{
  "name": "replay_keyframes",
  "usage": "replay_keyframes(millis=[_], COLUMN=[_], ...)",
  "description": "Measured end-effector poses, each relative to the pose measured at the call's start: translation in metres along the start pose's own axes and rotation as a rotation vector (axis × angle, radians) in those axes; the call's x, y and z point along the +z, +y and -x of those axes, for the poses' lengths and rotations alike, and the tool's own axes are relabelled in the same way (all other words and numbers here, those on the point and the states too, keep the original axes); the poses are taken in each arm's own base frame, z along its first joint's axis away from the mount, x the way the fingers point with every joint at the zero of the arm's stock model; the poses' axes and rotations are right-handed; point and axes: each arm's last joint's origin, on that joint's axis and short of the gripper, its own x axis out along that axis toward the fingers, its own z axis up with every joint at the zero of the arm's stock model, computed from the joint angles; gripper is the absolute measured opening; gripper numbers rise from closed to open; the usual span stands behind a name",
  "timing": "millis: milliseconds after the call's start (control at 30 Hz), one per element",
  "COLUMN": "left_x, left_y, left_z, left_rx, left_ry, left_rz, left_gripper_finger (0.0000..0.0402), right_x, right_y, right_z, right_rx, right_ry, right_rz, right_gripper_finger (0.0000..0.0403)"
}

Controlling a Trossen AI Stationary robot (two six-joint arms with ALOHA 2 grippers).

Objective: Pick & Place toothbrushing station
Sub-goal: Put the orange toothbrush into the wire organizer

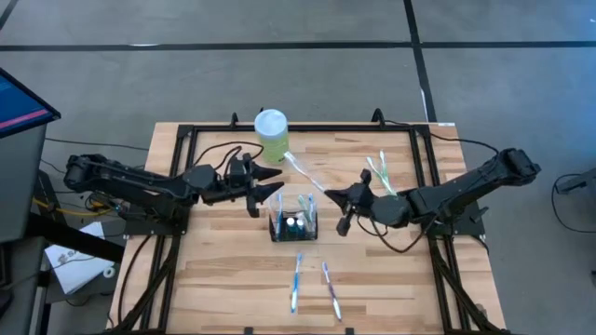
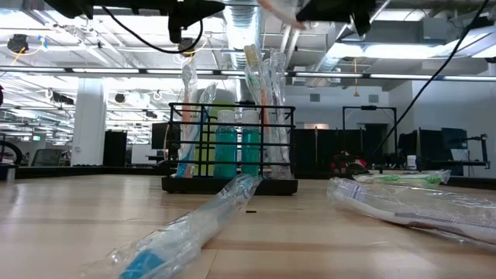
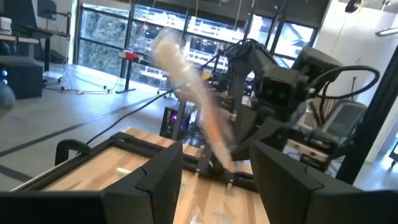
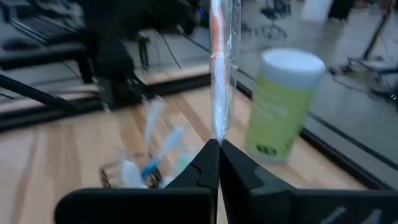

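The toothbrushing station (image 1: 293, 224), a black wire-mesh caddy with toothbrushes and teal tubes upright in it, stands mid-table; the low view shows the station (image 2: 229, 147) too. My right gripper (image 1: 329, 194), just right of and above it, is shut on a toothbrush in a clear wrapper (image 1: 305, 174). My left gripper (image 1: 274, 182) hovers open to the station's far left, holding nothing; the left wrist view shows the wrapped toothbrush (image 3: 193, 93) beyond its fingers. My right gripper pinches the wrapped toothbrush by one end of its clear wrapper (image 4: 217, 135) between its two fingers, coming from the table's right, nearly level. The toothbrush sticks out past the fingertips toward the green bottle, lifted clear of the table and the station.
A pale green bottle with a white cap (image 1: 271, 131) stands at the far edge behind the station. Two wrapped toothbrushes (image 1: 296, 281) (image 1: 331, 290) lie near the front edge, more (image 1: 380, 173) at the far right. A black frame (image 1: 186, 140) rims the table.
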Motion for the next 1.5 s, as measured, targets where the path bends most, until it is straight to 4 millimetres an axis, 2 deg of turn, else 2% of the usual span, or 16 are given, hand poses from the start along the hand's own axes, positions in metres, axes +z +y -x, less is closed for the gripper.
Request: replay_keyframes(millis=[300, 667, 1000, 1200, 1500], left_x=[-0.002, -0.006, -0.004, -0.003, -0.003], left_y=[-0.005, -0.006, -0.007, -0.007, -0.007], left_z=[-0.012, -0.018, -0.018, -0.018, -0.018], left_rx=[-0.092, -0.117, -0.116, -0.113, -0.121], left_ry=[-0.124, -0.200, -0.242, -0.243, -0.244], left_rz=[0.039, 0.059, 0.061, 0.046, 0.014], left_gripper_finger=[0.0181, 0.0181, 0.0172, 0.0128, 0.0012], right_x=[0.010, 0.002, 0.002, 0.001, -0.001], right_y=[0.009, 0.021, 0.022, 0.022, 0.021], right_z=[0.001, -0.014, -0.014, -0.014, -0.014], right_rx=[0.084, 0.133, 0.157, 0.157, 0.149], right_ry=[-0.095, -0.119, -0.121, -0.111, -0.091], right_rz=[0.010, 0.017, 0.005, -0.010, 0.000], right_gripper_finger=[0.0000, 0.0000, 0.0000, 0.0000, 0.0000])
